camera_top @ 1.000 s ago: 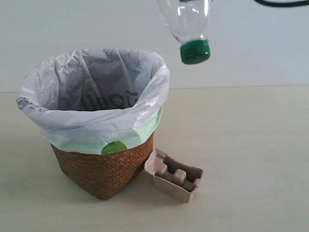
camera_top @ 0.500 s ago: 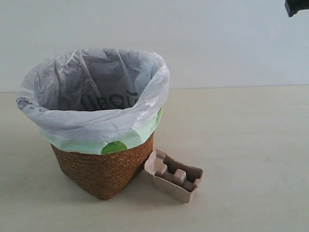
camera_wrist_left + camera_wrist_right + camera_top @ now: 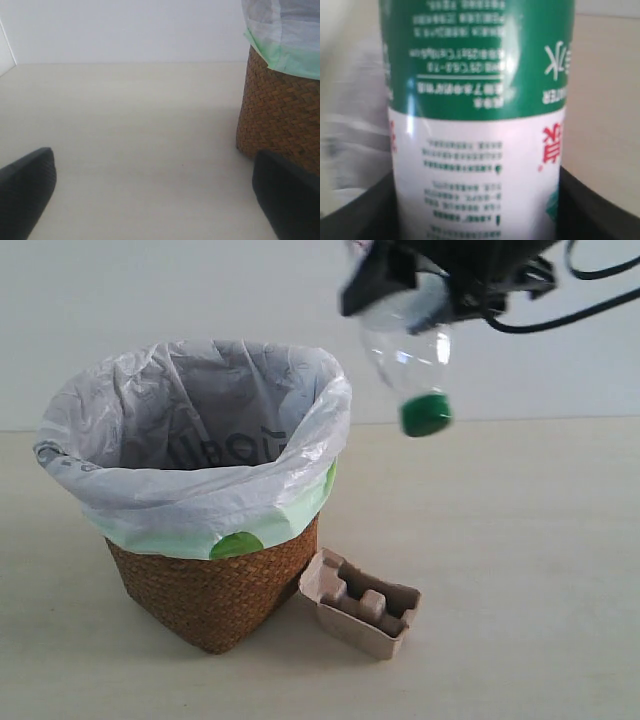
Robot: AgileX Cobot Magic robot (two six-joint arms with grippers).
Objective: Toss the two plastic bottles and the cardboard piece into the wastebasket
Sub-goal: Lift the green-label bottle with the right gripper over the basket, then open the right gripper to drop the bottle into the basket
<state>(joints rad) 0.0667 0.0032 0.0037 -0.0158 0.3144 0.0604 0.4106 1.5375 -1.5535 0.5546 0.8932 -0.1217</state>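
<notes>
Bottle [image 3: 405, 345] cap-down in right jaws aloft

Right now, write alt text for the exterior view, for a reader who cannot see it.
The right arm's fingers hold a clear, green-capped bottle cap-down in the air, right of the rim of a bag-lined wicker wastebasket. The wastebasket stands on a pale table, with a beige cardboard tray at its base on the right.

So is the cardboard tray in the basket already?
No, the tray lies on the table beside the base of the basket.
</notes>
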